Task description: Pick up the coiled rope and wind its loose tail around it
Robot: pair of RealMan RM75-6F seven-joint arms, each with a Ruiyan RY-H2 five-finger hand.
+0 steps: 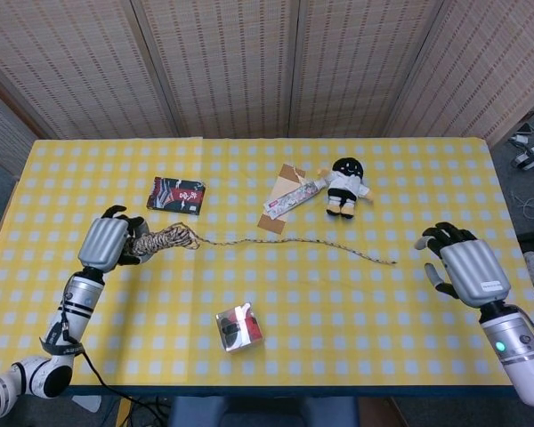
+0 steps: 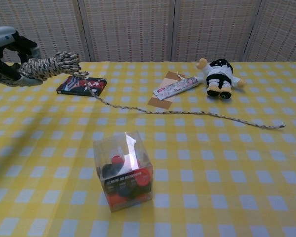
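Table [image 1: 276, 356]: rectangular, covered by a yellow-and-white checked cloth, dark blue trim along the near edge. Folding screen [image 1: 231, 62]: woven reed panels in grey frames, standing just behind the far edge and angling forward past both far corners. Floor [image 1: 525, 187]: grey, seen beyond the right edge, with loose white cables [image 1: 532, 151] lying on it. Lighting: even, soft, with faint shadows.

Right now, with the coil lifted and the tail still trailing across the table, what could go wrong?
The left hand holds the coiled rope by one end only, so its loops might loosen or slip. The loose tail runs just in front of the wrapped snack bar and plush doll; pulling it in could sweep them. The right hand is open, away from the tail's end.
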